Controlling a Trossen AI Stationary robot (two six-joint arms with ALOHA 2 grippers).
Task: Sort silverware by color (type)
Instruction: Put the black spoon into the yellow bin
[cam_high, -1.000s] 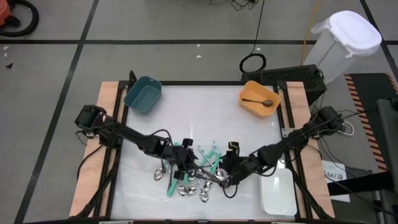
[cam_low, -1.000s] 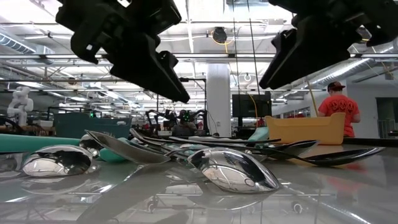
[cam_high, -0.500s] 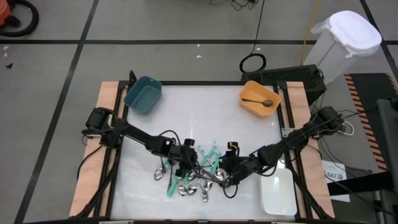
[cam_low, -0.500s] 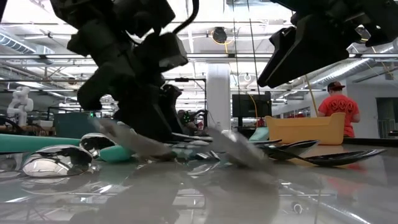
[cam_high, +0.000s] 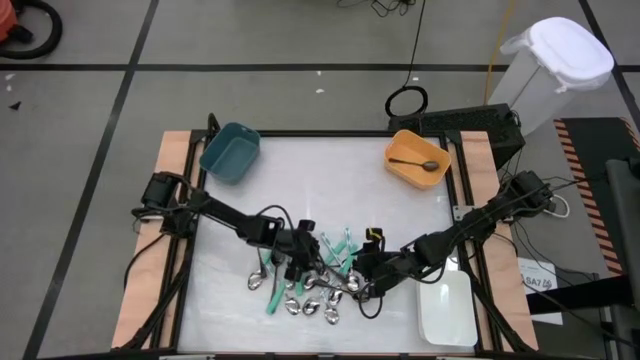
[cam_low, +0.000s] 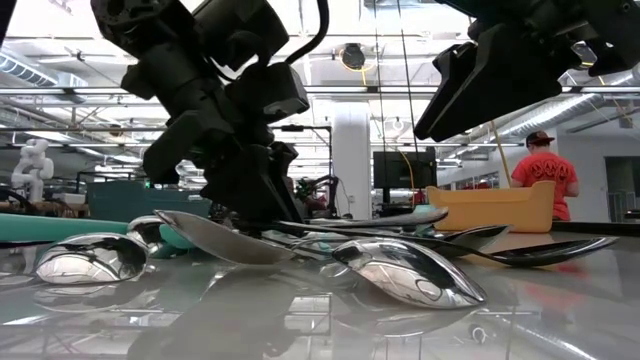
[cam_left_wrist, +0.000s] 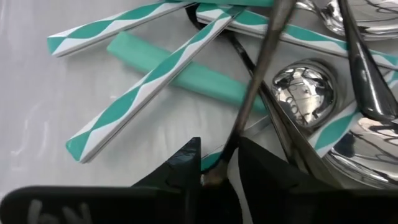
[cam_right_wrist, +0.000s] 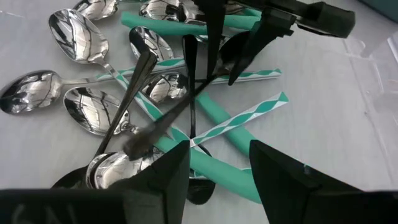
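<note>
White surface (cam_high: 330, 180) carries your unsorted silverware pile (cam_high: 310, 285); only the orange bin (cam_high: 417, 160) holds a dark spoon (cam_high: 412, 163). Your left hand (cam_left_wrist: 217, 165) is part open around a dark handle (cam_left_wrist: 252, 93); your right hand (cam_right_wrist: 214, 168) hovers open.

spoons (cam_right_wrist: 93, 109): mirror-polished metal | handles (cam_left_wrist: 137, 99): glossy teal-white plastic | table (cam_high: 330, 180): smooth white, slightly reflective
</note>
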